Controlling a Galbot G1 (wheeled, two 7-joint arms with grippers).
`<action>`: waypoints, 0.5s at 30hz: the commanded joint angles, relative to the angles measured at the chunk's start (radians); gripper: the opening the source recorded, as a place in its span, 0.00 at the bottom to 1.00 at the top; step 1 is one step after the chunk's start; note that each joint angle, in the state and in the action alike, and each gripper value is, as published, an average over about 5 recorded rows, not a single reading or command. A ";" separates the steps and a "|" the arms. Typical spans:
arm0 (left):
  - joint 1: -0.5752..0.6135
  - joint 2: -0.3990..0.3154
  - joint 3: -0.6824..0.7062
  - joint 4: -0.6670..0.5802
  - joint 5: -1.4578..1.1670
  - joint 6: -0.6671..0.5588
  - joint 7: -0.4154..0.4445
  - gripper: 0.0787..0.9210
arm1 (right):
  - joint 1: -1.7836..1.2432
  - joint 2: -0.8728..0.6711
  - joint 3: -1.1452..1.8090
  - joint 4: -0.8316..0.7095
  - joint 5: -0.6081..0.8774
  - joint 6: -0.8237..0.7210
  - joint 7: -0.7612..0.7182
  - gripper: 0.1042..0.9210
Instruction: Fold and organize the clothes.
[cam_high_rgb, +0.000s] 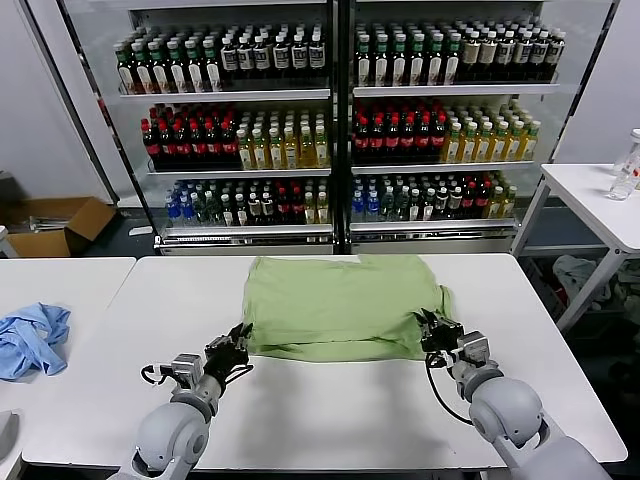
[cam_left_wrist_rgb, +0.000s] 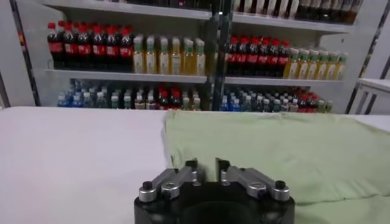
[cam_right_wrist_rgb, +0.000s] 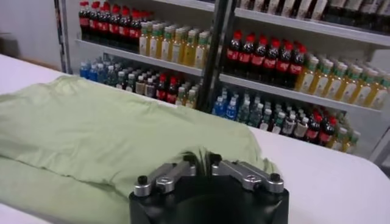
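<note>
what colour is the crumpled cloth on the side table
Light blue, clearest in the head view.

White rectangular table (cam_high_rgb: 330, 400): folded light green cotton shirt (cam_high_rgb: 335, 305) at its far middle. Left gripper (cam_high_rgb: 232, 347) at the shirt's near left corner; right gripper (cam_high_rgb: 434, 325) at its near right corner. Crumpled light blue cloth (cam_high_rgb: 30, 338) well left of the shirt.

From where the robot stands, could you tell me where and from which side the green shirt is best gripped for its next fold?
Probably at the two near corners of the green shirt, coming from the robot's side. It lies flat, already folded once, with its near edge facing the robot. The left gripper and right gripper each hover at one of those corners above the white table, so low pinches there suit.
</note>
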 joint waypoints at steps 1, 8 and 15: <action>0.121 -0.017 -0.010 -0.060 0.070 -0.008 -0.010 0.34 | -0.056 0.009 0.020 0.001 -0.046 0.032 0.002 0.43; 0.130 -0.021 -0.020 -0.017 0.063 -0.003 -0.011 0.57 | -0.115 -0.003 0.127 0.006 0.015 -0.040 0.017 0.68; 0.030 -0.017 0.003 0.057 0.038 0.020 -0.038 0.81 | -0.098 -0.008 0.131 -0.064 0.029 -0.117 0.007 0.87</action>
